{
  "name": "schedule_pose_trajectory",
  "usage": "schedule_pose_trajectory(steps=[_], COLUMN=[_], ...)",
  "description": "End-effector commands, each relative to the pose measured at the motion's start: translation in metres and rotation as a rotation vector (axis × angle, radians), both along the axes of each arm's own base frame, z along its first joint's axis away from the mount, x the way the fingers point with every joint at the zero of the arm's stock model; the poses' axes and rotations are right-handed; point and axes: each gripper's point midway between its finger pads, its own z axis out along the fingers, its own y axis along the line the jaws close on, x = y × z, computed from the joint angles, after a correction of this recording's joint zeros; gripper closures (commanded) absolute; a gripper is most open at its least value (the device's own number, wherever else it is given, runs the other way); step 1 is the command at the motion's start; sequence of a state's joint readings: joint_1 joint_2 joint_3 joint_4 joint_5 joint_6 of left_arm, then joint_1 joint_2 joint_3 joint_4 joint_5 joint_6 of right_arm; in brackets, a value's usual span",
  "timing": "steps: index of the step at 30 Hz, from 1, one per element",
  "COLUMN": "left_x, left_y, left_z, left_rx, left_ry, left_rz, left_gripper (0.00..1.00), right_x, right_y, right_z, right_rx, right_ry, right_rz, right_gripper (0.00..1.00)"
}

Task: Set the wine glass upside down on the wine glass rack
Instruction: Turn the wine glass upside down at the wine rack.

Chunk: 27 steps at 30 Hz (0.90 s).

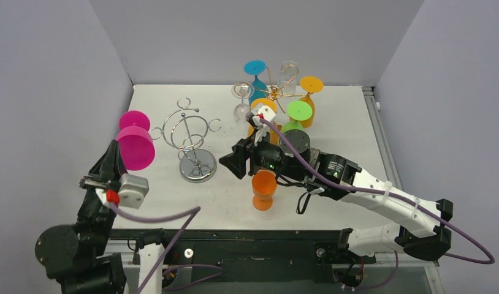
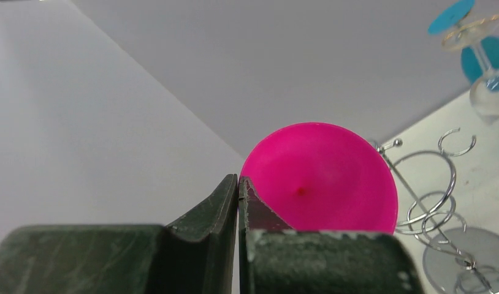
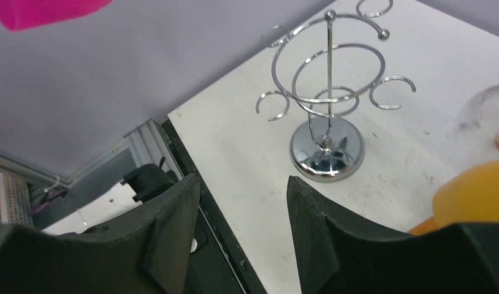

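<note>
L arm (image 1: 91, 211) is folded up at the near-L corner of the worktop (image 1: 345, 122), wrist raised and aimed toward the far L side. Left fingers (image 2: 222, 202) are pressed together on the rim of the pink wine glass (image 1: 137, 150), so it looks pinched there. Glass is held off the worktop, tilted on its side near the L edge, w/ the bowl nearer and the flat foot farther. Smooth opaque plastic.

R arm (image 1: 382, 196) reaches from the near-R corner high across to mid-worktop, wrist level, pointing L. Right fingers (image 3: 173, 226) are matte black wedges, spread apart w/ nothing between them. Below them, toward the near edge, an orange glass (image 1: 263, 184) stands upright; also opaque plastic.

Chrome rack (image 1: 198, 166) stands L of centre: round mirror-bright base, thin post, looped wire arms ending in open hooks, all bare.

Near the far edge, a gold wire rack (image 1: 273, 92) carries teal (image 1: 255, 68), green (image 1: 299, 110), orange and clear glasses.
</note>
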State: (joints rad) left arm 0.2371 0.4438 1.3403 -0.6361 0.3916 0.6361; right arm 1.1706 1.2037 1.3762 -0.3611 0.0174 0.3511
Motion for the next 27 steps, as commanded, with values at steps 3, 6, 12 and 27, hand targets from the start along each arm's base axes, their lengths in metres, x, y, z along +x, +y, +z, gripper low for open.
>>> schedule_pose_trajectory(steps=[3,6,12,27], left_x=[-0.059,-0.077,-0.091,-0.096], left_y=[-0.055,-0.073,-0.094,-0.102], left_z=[0.057,0.065,0.078,0.092], left_rx=[0.030,0.094,0.113,-0.029], left_ry=[-0.177,-0.248,-0.316,-0.301], left_rz=[-0.248,-0.330,-0.466,-0.561], left_gripper=[1.00,1.00,1.00,1.00], right_x=[-0.002,-0.004,0.001,-0.003], right_y=[0.030,0.039,0.039,0.043], right_z=[0.060,0.083,0.129,0.141], right_rx=[0.153,0.215,0.339,0.407], right_ry=[0.054,0.075,0.067,0.070], right_rz=[0.135,0.179,0.284,0.392], right_gripper=[0.46,0.44,0.43,0.45])
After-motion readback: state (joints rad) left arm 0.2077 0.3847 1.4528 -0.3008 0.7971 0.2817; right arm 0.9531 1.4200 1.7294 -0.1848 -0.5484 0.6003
